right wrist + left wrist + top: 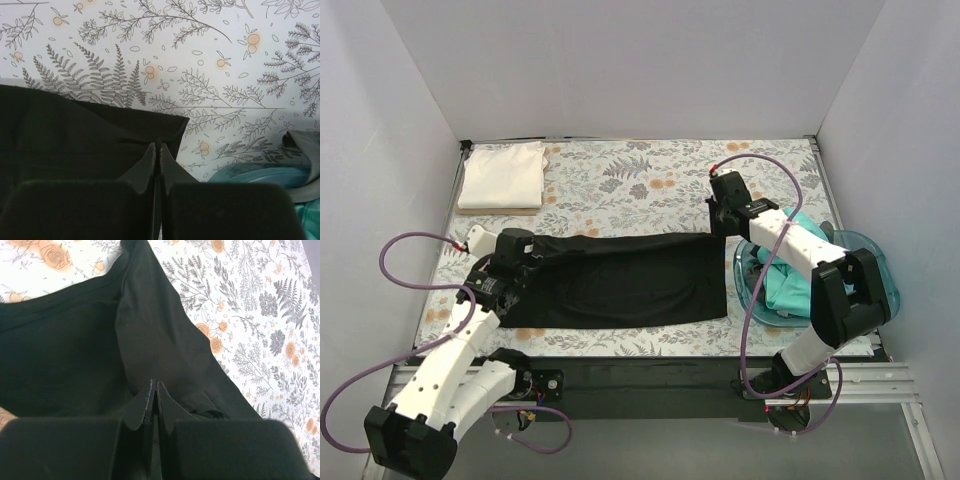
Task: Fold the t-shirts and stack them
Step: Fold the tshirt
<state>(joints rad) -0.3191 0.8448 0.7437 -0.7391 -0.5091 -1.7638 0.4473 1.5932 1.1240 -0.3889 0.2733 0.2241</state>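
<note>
White t-shirt (502, 175), overhead view only

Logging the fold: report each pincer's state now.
Left pincer: shut on black shirt.
Right pincer: shut on black shirt.

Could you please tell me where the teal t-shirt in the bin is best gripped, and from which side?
Pinch a raised fold near the top of the teal t-shirt, coming straight down from above. It lies crumpled in the blue plastic bin, whose walls rise around it and would block a sideways approach.
</note>
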